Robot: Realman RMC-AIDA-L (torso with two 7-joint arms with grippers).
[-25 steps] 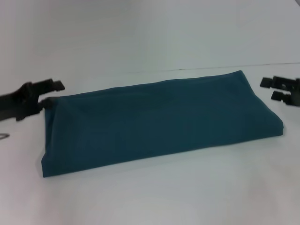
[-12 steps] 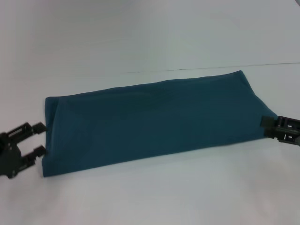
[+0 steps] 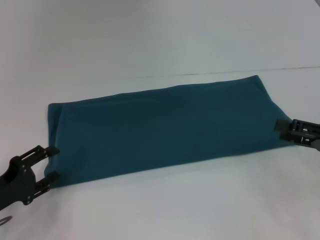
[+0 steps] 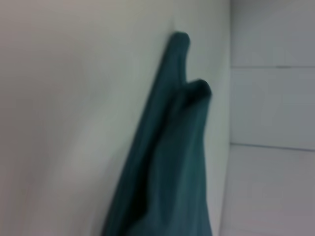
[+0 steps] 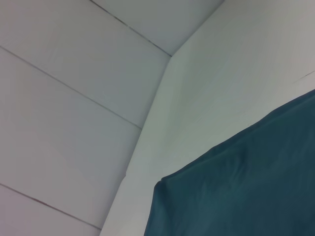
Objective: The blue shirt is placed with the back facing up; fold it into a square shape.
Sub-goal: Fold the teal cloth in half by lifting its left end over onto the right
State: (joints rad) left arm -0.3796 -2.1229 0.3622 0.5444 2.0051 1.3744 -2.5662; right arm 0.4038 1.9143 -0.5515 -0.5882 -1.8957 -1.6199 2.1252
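While the blue shirt [image 3: 165, 127] lies flat on the white bench [image 3: 165, 40], folded into a long band with plain fabric facing up, one end effector sits at each of its short ends. The left end effector [image 3: 51, 164] is at the near corner of the band's left end, its two dark fingers [image 3: 49, 150] spread apart with the cloth edge right at their tips; whether they pinch any fabric cannot be told. From this end effector the shirt stretches away toward the right and slightly farther from the robot. The right end effector [image 3: 284, 129] is at the opposite short end, touching or just overlapping the near right corner of the fabric, and its fingers are parted. From it the band runs off to the left. The left wrist view looks along the shirt [image 4: 172, 167] from low down, showing two stacked rounded folds of cloth on the bench. The right wrist view shows a smooth corner of the shirt [image 5: 246, 187] against the bench surface.
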